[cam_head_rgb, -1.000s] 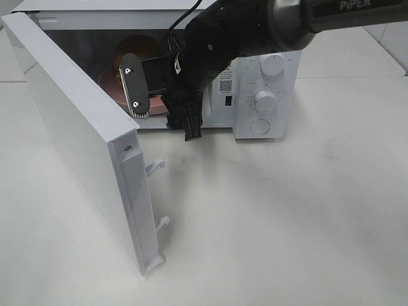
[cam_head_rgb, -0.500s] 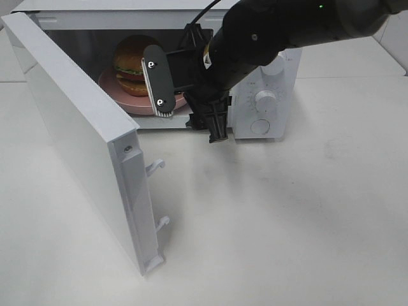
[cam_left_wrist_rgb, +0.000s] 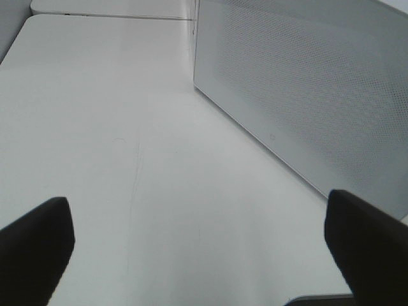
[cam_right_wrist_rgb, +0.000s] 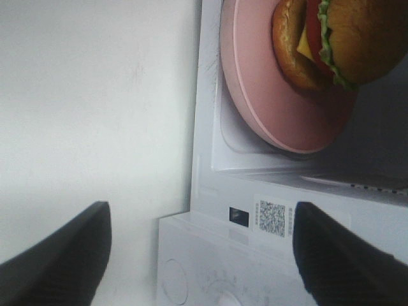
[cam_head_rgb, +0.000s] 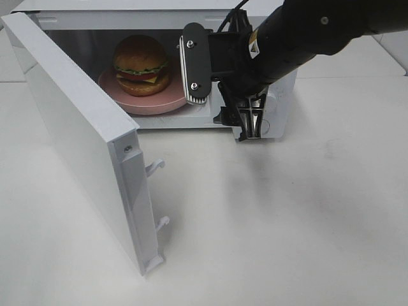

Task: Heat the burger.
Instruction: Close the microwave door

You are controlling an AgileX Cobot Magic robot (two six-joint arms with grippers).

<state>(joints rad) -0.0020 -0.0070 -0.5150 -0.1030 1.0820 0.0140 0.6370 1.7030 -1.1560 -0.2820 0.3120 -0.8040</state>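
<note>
The burger [cam_head_rgb: 141, 60], with golden bun, lettuce, tomato and cheese, sits on a round pink plate [cam_head_rgb: 137, 101] inside the open white microwave [cam_head_rgb: 127, 5]. My right gripper [cam_head_rgb: 223, 95] is open and empty. It hangs just outside the cavity's right front, before the control panel, to the right of the burger and apart from it. The right wrist view shows the burger [cam_right_wrist_rgb: 344, 38] on the plate [cam_right_wrist_rgb: 274, 108] beyond the gripper [cam_right_wrist_rgb: 201, 255]. My left gripper [cam_left_wrist_rgb: 204, 248] is open and empty over bare table, and out of the exterior view.
The microwave door [cam_head_rgb: 70, 121] stands wide open, swung toward the front left, with two latch hooks [cam_head_rgb: 156, 167] on its edge. Its perforated outer face [cam_left_wrist_rgb: 306, 95] is to one side of my left gripper. The white table [cam_head_rgb: 306, 223] spreads in front.
My right gripper has drawn back out of the microwave and moved right, uncovering the burger and plate. The burger, plate and door have stayed put.
</note>
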